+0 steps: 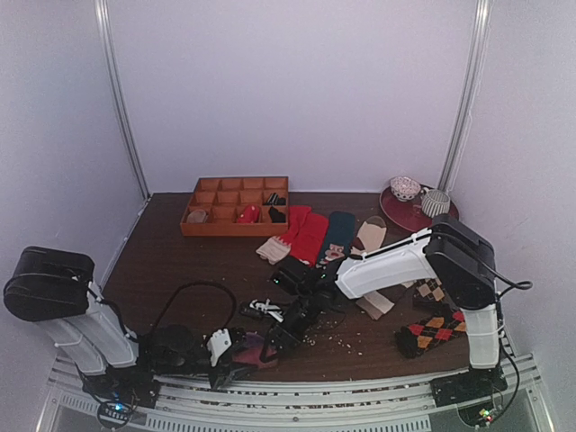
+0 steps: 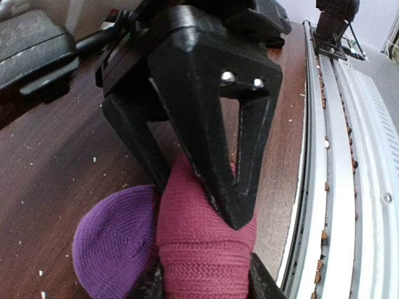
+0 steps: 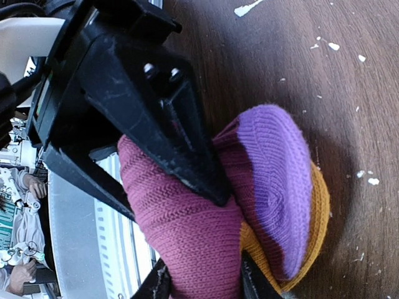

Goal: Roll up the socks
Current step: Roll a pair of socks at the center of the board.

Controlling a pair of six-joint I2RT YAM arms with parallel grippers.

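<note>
One rolled sock bundle (image 3: 187,218), knitted in dark pink wool with a purple toe and a yellow band, is held by both claws at once. It lies on the brown table (image 1: 180,270), well in front of the orange wooden tray (image 1: 229,230) with small boxes, close to the near edge.

The left gripper (image 2: 206,281) is pinched on one end of the bundle. The right gripper (image 3: 206,283) is pinched on the other end, so neither claw is spread. The bundle's long way runs from claw to claw, about in line with the long side of the tray. It is touched by both arms, so neither is nearer.

It is judged that the next move turns on this line. A twist or a tuck could be made by one claw while the bundle is held by the other.

One held bundle, two claws and one tray are counted. To the right of the tray, one dark red plate (image 1: 402,218) is seen with two cups (image 1: 405,187) on it. About seven loose socks (image 1: 310,234) are spread in front of the tray and to its right. Some are partly hidden by the right arm, so that count is not sure.
</note>
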